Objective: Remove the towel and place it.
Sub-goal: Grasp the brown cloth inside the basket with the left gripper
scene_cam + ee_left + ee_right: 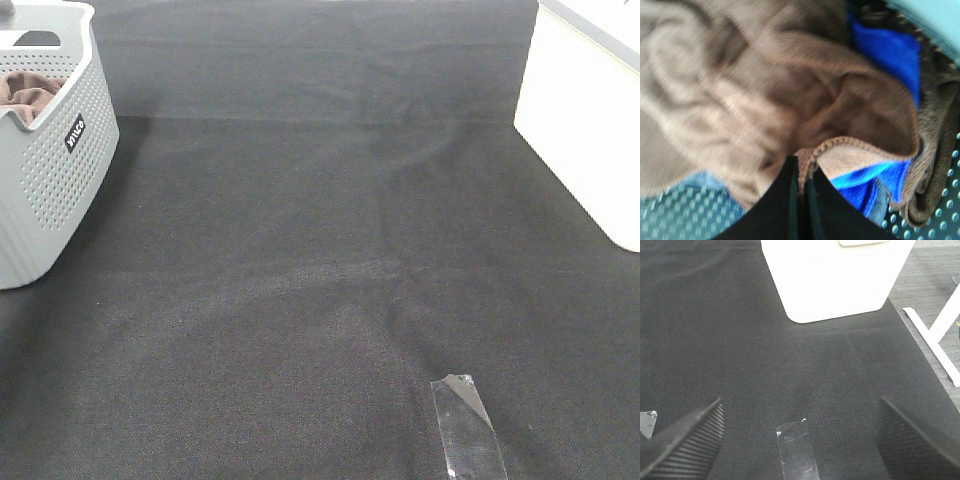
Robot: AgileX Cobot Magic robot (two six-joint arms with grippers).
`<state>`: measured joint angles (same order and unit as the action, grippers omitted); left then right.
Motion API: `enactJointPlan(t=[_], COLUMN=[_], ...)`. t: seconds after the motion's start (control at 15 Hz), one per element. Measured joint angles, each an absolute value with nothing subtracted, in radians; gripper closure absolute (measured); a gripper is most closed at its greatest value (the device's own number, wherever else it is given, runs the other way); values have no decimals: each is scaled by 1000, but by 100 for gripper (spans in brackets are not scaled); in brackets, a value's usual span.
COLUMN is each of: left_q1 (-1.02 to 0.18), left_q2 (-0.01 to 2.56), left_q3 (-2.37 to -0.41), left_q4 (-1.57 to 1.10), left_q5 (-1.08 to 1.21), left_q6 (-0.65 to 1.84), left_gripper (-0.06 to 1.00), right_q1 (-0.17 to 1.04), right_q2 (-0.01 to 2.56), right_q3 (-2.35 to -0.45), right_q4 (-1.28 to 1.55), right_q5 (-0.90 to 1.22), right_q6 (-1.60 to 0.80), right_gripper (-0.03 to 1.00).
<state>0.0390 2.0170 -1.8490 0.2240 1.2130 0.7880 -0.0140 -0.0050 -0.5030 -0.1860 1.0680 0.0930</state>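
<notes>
Basket [50,190] is holding the crumpled towel [765,90], lying over a blue cloth [885,50]. Inside the basket the left gripper [802,167] is pinching the towel's stitched hem, jaws pressed together; well away from the basket the right gripper [800,407] is hanging with jaws spread wide, gripping nothing.

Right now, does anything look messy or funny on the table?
A strip of clear tape sits slanted on the black mat near the front, its top end ragged. In the grey basket, the brown towel lies crumpled with a blue cloth. Nothing looks spilled or broken.
</notes>
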Motion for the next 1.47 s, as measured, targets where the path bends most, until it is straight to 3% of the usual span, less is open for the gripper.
enactJointPlan(t=[0.93,1.47], left_q1=[39,34], left_q2=[1687,1635], left_q3=[-1851,-2035], left_q4=[58,-165], left_q5=[1218,1200], left_q6=[573,558], left_gripper=[94,94], right_q1=[-14,-14], right_q2=[-5,-5], right_q3=[-503,-503], right_q4=[-186,-186], right_q5=[1068,1068], right_q6=[93,93], right_gripper=[17,17])
